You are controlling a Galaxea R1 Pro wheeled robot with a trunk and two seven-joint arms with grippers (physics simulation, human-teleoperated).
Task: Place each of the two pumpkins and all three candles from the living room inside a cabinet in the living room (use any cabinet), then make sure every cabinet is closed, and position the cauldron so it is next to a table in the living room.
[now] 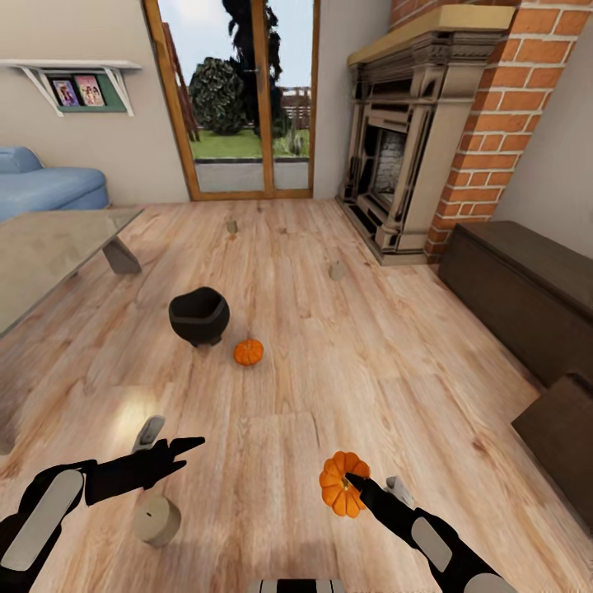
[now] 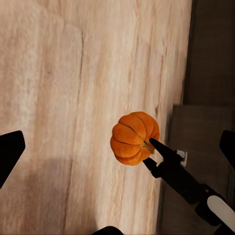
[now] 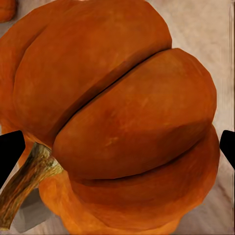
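Observation:
One orange pumpkin [image 1: 339, 486] sits right in front of my right gripper [image 1: 372, 484], whose fingers stand wide apart at its sides; the right wrist view has this pumpkin [image 3: 122, 107] close up, stem toward the camera. I cannot tell whether it rests on the floor. My left gripper [image 1: 175, 436] is open with nothing in it, just above a beige candle [image 1: 156, 520]. A second pumpkin [image 1: 248, 352] lies beside the black cauldron [image 1: 198, 315] mid-floor. Two more candles [image 1: 337, 270] [image 1: 231, 226] stand farther off. The dark brown cabinet [image 1: 527, 288] runs along the right wall.
A glass-topped table [image 1: 49, 247] stands at the left with a blue sofa [image 1: 41, 185] behind it. A stone-coloured fireplace [image 1: 403, 148] and brick chimney are at the back right. A dark brown panel [image 1: 560, 436] juts out near the right edge.

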